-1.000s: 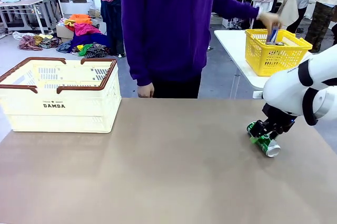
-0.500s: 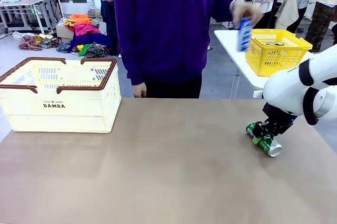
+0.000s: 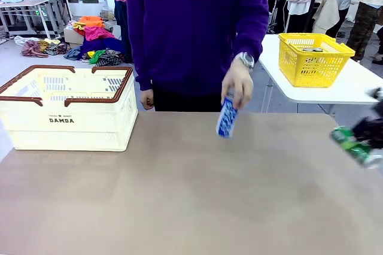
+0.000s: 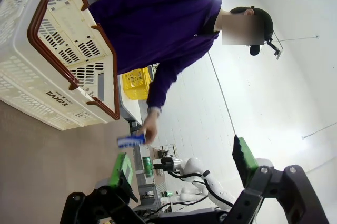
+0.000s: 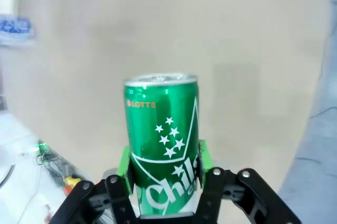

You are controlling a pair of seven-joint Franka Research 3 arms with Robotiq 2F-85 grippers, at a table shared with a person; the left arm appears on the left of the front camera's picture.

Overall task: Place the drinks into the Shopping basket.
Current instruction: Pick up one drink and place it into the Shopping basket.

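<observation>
I judge nothing is delivered yet: my right hand (image 5: 164,167) clamps the green can (image 5: 162,129) clear of the counter (image 3: 179,195), well apart from the Shopping basket (image 3: 66,120) to its left, my left hand (image 4: 181,161) gapes wide and empty, and the person holds 1 blue can (image 3: 227,117) between them.

There are two cans, one green can (image 5: 162,145) and one blue can (image 3: 227,117). There are also two baskets, one cream basket (image 3: 90,129) and one yellow basket (image 3: 308,66).
</observation>
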